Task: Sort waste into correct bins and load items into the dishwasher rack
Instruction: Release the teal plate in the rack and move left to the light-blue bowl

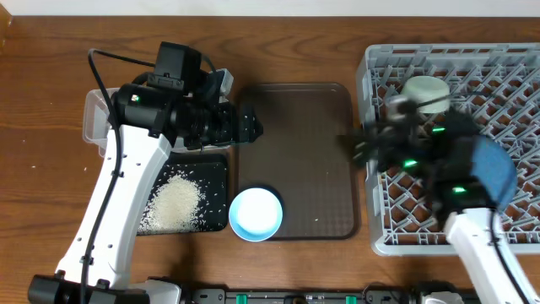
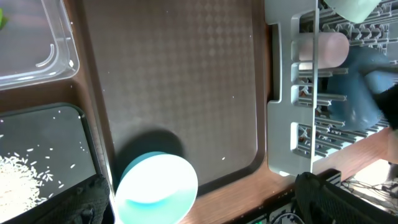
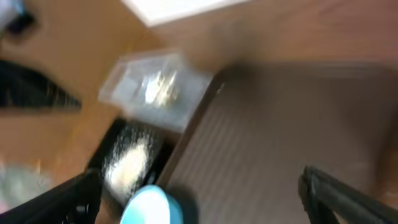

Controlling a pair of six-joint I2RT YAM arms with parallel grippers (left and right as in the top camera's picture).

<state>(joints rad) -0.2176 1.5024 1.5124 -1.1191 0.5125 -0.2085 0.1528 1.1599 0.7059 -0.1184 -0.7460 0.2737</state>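
The small white bowl with a pale blue tint (image 1: 256, 213) stands on the front left corner of the brown serving tray (image 1: 312, 127); it also shows in the left wrist view (image 2: 155, 190) and the right wrist view (image 3: 149, 208). My left gripper (image 1: 249, 125) (image 2: 205, 208) is open and empty above the tray's left side. My right gripper (image 1: 361, 150) (image 3: 202, 199) is open, empty and blurred at the rack's left edge. The grey rack (image 1: 506, 63) holds the mint-green bowl (image 1: 424, 91), the dark-blue plate (image 1: 496, 173) and the pink cup (image 2: 320, 48). Rice (image 1: 175, 203) lies in the black tray (image 1: 215, 169).
The clear tub (image 1: 94, 118) sits at the back left, mostly under my left arm; a yellow-green scrap (image 2: 2, 18) shows inside it. The napkin is not clearly seen. A few rice grains dot the brown tray.
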